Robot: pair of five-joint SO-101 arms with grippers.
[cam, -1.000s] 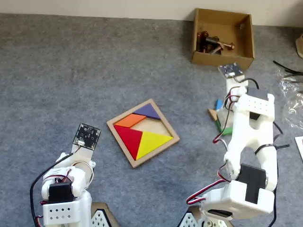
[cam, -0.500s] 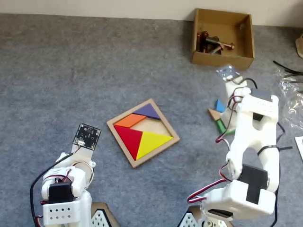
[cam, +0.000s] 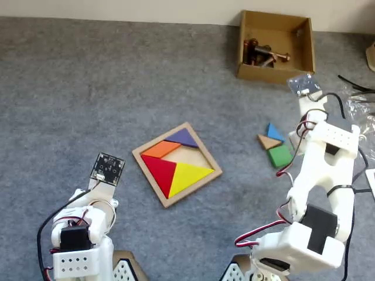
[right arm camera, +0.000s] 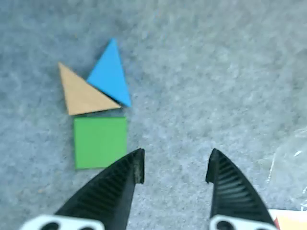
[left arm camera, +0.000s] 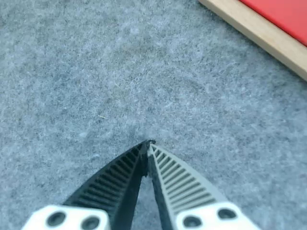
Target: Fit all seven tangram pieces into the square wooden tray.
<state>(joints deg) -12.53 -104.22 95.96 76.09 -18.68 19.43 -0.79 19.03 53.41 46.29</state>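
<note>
Tabletop [cam: 88, 88] covered in grey felt, with two arms at its near edge. The square wooden tray [cam: 202, 183] lies near the middle, turned corner-on like a diamond. Four pieces lie inside it: a purple triangle [cam: 183, 137] at the far corner, an orange parallelogram [cam: 161, 149] beside it, a large red triangle [cam: 161, 170] and a large yellow triangle [cam: 188, 175] filling the near half. A patch of bare wood shows between the purple, orange and yellow pieces.

Three pieces lie loose on the felt, well apart from the tray and towards the right arm [cam: 319, 175]. The blue triangle [right arm camera: 109, 74] touches the tan triangle [right arm camera: 81, 96] along one edge, and the green square [right arm camera: 100, 141] lies just beside the tan one. The right jaws stand released, spread apart over bare felt, one tip just beside an edge of the green square and grasping nothing.

The left arm [cam: 76, 234] rests near the tray's near-left side. Its jaws are clenched, tips meeting over bare felt, with nothing between them. Its wrist view shows the tray's rim [left arm camera: 254, 26] and part of the red triangle [left arm camera: 283, 14] farther off.

A cardboard box [cam: 275, 44] holding metal parts stands at the far edge, and clear plastic [cam: 360, 117] lies at the right edge.
</note>
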